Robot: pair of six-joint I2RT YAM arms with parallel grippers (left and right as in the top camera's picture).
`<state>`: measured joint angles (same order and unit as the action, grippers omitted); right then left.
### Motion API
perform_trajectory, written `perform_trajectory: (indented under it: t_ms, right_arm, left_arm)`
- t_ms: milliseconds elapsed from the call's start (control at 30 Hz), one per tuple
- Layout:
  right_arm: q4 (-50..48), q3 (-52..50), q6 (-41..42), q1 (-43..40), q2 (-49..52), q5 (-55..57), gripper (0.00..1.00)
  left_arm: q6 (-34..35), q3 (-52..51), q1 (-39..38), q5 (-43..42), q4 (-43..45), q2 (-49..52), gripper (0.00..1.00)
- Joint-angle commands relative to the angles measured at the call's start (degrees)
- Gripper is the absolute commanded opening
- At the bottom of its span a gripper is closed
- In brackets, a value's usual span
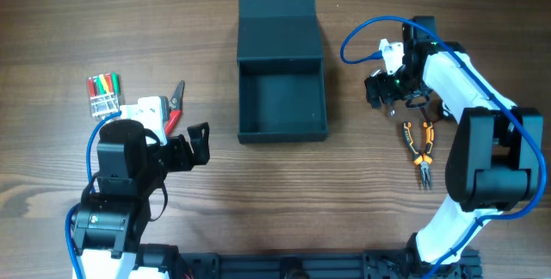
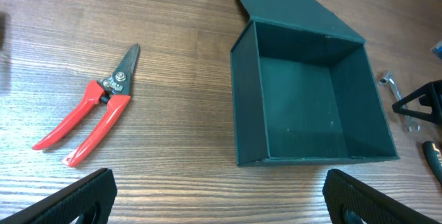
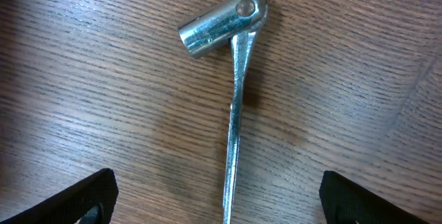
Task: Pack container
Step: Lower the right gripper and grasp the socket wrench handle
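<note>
The dark teal-grey container (image 1: 244,98) stands open in the middle of the table, its flap lid (image 1: 277,22) laid back on the far side, and its inside is empty. It also shows in the left wrist view (image 2: 247,106). My left gripper (image 1: 200,144) is open and empty, hovering over bare table in front of the container's left corner (image 2: 221,203). My right gripper (image 1: 383,89) is open to the right of the container. In the right wrist view it (image 3: 217,196) straddles the handle of a silver socket wrench (image 3: 235,106) lying on the table.
Red-handled pruners (image 1: 175,107) lie left of the container, also in the left wrist view (image 2: 93,110). A pack of coloured markers (image 1: 103,94) lies at the far left. Orange-handled pliers (image 1: 420,145) lie to the right, below the right gripper.
</note>
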<state>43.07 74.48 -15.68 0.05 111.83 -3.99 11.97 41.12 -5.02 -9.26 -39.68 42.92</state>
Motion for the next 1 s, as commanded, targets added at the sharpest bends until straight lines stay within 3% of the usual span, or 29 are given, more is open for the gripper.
perform_trajectory:
  t_ms: [0,300,533,967]
  right_arm:
    - [0.28,-0.22,0.92,-0.04,0.48,1.03,0.92]
    - [4.0,0.15,2.27,-0.13,0.5,4.42,0.91]
    - [6.4,6.08,2.34,-0.13,4.79,3.96,0.91]
    - [4.04,7.04,2.29,-0.04,8.96,2.01,0.89]
  left_arm:
    - [0.92,1.29,0.31,0.33,0.13,-0.24,1.0]
    - [0.92,1.29,0.31,0.33,-0.02,-0.24,1.0]
    - [0.94,1.29,0.31,0.31,-0.07,-0.24,1.0]
    - [0.92,1.29,0.31,0.31,-0.02,-0.24,1.0]
